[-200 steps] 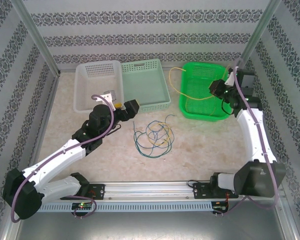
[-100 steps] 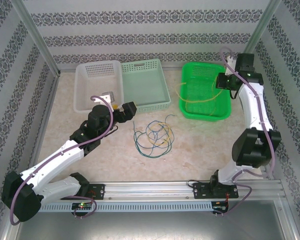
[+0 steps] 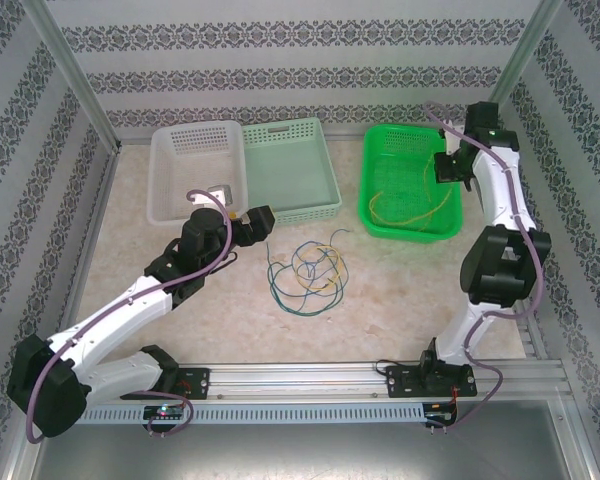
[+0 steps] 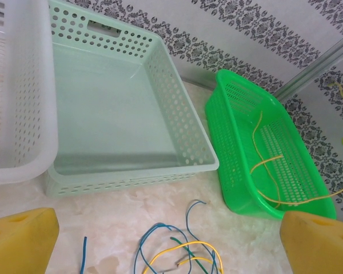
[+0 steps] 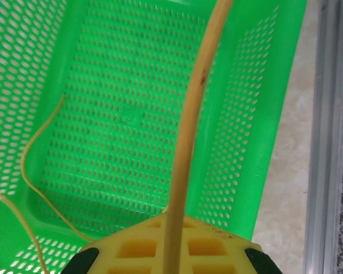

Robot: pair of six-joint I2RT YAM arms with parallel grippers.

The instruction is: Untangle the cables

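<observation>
Right gripper (image 3: 448, 166) swings back over green basket (image 3: 410, 233), clamped on yellow wire (image 5: 188, 142).
Left gripper (image 3: 261, 219) gapes wide beside tangle (image 3: 305, 271).

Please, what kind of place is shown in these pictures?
Probably a robot test cell, not a home: two arms bolted to a metal rail, aluminium frame posts, and wallpapered panels enclosing a table.
</observation>
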